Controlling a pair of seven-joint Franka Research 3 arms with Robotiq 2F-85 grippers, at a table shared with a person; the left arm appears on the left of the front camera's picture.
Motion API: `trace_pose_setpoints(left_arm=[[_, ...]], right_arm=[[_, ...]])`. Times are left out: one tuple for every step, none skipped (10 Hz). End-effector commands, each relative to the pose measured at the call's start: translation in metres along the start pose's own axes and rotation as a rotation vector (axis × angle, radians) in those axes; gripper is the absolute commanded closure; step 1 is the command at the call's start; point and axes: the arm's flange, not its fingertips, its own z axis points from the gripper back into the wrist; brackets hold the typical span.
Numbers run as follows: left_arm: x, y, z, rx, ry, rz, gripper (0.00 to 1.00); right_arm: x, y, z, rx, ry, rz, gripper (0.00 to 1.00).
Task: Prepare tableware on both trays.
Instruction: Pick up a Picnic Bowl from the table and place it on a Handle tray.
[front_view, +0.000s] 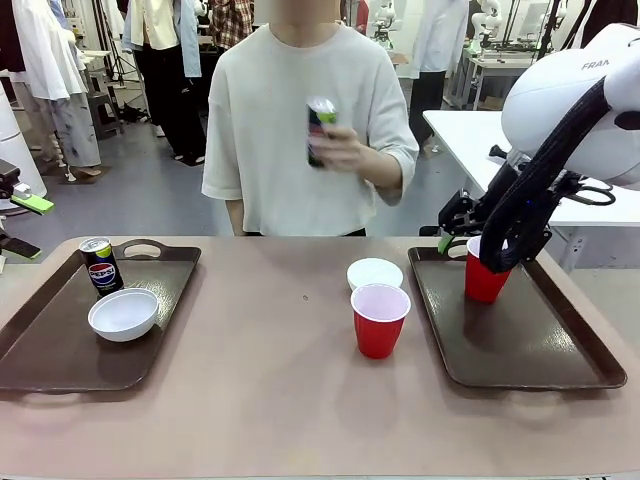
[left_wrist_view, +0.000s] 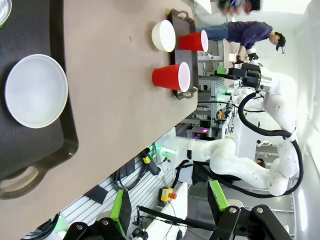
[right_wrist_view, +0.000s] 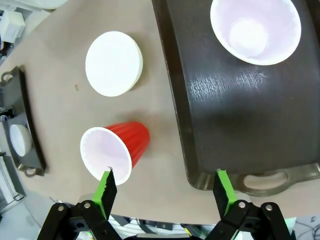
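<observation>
Table (front_view: 280, 400) — left tool (left_wrist_view: 167, 202) spread, empty | right tool (right_wrist_view: 163, 182) spread, empty | person (front_view: 265, 150) holds can (front_view: 320, 125)

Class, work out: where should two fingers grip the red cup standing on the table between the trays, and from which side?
Probably the upper wall of the red cup, just under its rim, approached from the robot's side: it stands upright, widens upward, and the white bowl sits close behind it.
</observation>
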Motion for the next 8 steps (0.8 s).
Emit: trace_pose_setpoints(left_arm=[[-0.001,0.0,0.001,-0.01,-0.001,-0.012,0.18],[-0.001,0.0,0.001,-0.01,-0.001,-0.012,0.18],[-0.001,0.0,0.001,-0.01,-0.001,-0.012,0.18],[-0.001,0.0,0.001,-0.01,-0.001,-0.012,0.18],[-0.001,0.0,0.001,-0.01,-0.001,-0.012,0.18],[-0.001,0.0,0.001,-0.01,-0.001,-0.012,0.18],[-0.001,0.0,0.001,-0.01,-0.001,-0.012,0.18],[-0.001,0.0,0.001,-0.01,-0.001,-0.012,0.18]], right_arm=[[-0.044,-0.012,0.008,-0.107,0.034,0.037,0.0],[-0.078,-0.03,0.02,-0.156,0.003,0.081,0.0],[-0.091,-0.04,0.024,-0.127,-0.021,0.062,0.0],[-0.089,-0.046,0.021,-0.141,-0.019,0.024,0.0],[-0.088,-0.048,0.017,-0.137,-0.005,0.016,0.0],[-0.086,-0.049,0.015,-0.131,-0.002,0.01,0.0],[-0.081,-0.053,0.014,-0.134,0.003,0.0,0.0],[-0.078,-0.046,0.009,-0.125,0.004,-0.012,0.0]])
